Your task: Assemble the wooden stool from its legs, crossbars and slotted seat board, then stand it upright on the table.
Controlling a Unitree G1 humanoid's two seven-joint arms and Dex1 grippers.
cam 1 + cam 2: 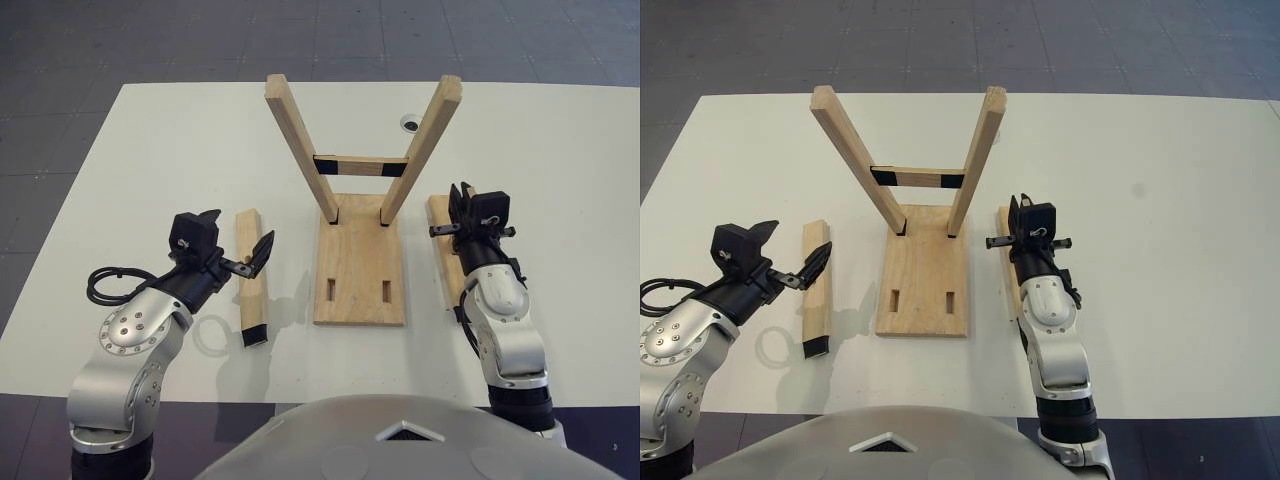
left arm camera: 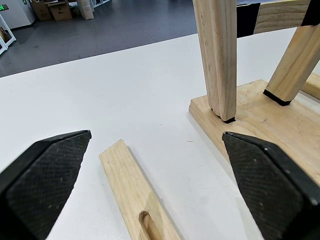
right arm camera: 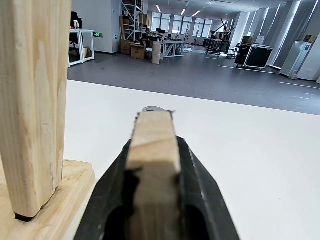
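The stool is half built. The seat board (image 1: pixel 360 270) lies flat in the middle of the desk (image 1: pixel 180 140), and two legs (image 1: pixel 300 150) joined by a crossbar (image 1: pixel 362 166) stand in its far slots, splaying outward. The two near slots (image 1: pixel 330 289) are still empty.

The step in hand looks like joining the remaining legs. The right claw (image 3: pixel 152 150) is clamped on a crossbar that stands up from the right loose leg (image 1: pixel 443 262), which runs along the desk just beside the board's right edge. I cannot tell whether it has left the surface. The left claw (image 1: pixel 238 235) hangs with its fingers wide apart over the far half of the left loose leg (image 1: pixel 251 275), which lies left of the board with its black-tipped end nearest the robot.

Next, the left claw should probably close on its leg. Each leg then needs tipping upright, black tip down, and lining up squarely with a near slot. A skewed entry could jam or rock the standing pair.
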